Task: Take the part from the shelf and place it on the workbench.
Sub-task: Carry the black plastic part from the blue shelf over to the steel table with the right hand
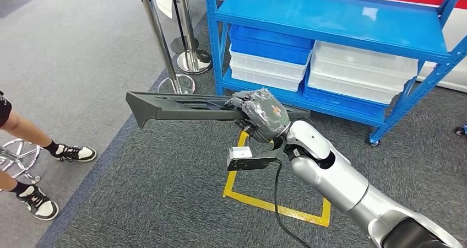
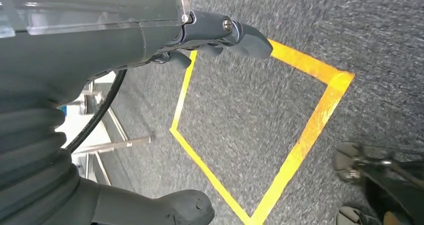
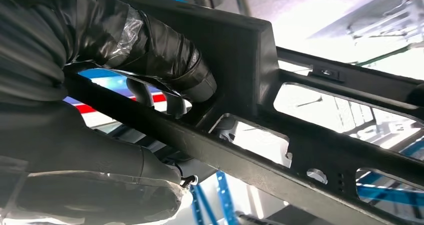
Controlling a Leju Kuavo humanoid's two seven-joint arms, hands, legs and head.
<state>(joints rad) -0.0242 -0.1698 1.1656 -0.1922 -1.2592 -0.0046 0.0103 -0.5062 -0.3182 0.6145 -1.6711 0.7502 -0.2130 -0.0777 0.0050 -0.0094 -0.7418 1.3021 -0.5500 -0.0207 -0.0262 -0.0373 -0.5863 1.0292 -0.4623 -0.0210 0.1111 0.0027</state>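
Observation:
A long black plastic part (image 1: 176,106) hangs level in the air over the grey carpet, in front of the blue shelf (image 1: 330,16). My right hand (image 1: 263,114) grips it near its right end, thumb and fingers wrapped round the bar. Up close, the right hand (image 3: 100,85) clasps a rib of the part (image 3: 310,145), whose frame has several cut-out windows. My left hand (image 2: 115,45) hangs over the carpet with fingers apart and nothing in it.
White and blue bins (image 1: 308,66) fill the shelf's lower level. Two chrome stanchion posts (image 1: 187,44) stand left of the shelf. A yellow tape square (image 1: 275,204) marks the carpet below the arm. A person's legs and sneakers (image 1: 49,171) are at the left edge.

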